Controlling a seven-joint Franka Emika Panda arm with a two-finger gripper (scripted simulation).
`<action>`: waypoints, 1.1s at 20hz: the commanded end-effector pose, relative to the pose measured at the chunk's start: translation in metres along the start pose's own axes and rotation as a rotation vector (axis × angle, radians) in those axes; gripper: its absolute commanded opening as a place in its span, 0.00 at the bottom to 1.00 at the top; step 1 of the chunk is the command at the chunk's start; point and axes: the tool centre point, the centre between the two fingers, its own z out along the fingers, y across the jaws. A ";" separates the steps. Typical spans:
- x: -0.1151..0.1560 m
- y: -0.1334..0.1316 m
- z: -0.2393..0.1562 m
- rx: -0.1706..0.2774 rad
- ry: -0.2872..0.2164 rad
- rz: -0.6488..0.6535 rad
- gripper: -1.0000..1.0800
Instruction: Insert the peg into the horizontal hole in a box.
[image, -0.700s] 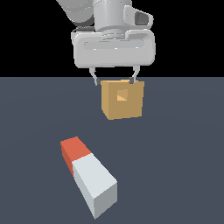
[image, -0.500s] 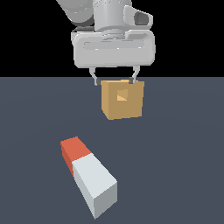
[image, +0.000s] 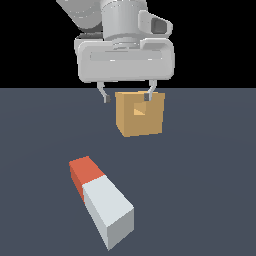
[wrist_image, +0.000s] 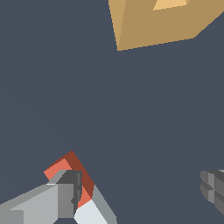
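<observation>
One peg (image: 100, 200), orange-red end and white-grey length, lies flat, well apart from the box (image: 140, 114) and its hole (image: 139, 109), position unchanged. Gripper (image: 127, 96): fingers spread, holding nothing, hanging before the box slightly shifted from earlier.

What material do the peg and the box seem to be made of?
Peg: flat matte faces, orange-red end and white-grey length, no grain or shine; perhaps painted plastic or wood, but the render leaves it open. Box: uniform matte tan-orange, no texture; wood or cardboard by colour only.
</observation>
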 end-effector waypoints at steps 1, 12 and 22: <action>-0.007 -0.005 0.005 0.002 0.000 -0.028 0.96; -0.053 -0.029 0.036 0.014 0.001 -0.210 0.96; -0.104 -0.043 0.066 0.026 0.002 -0.391 0.96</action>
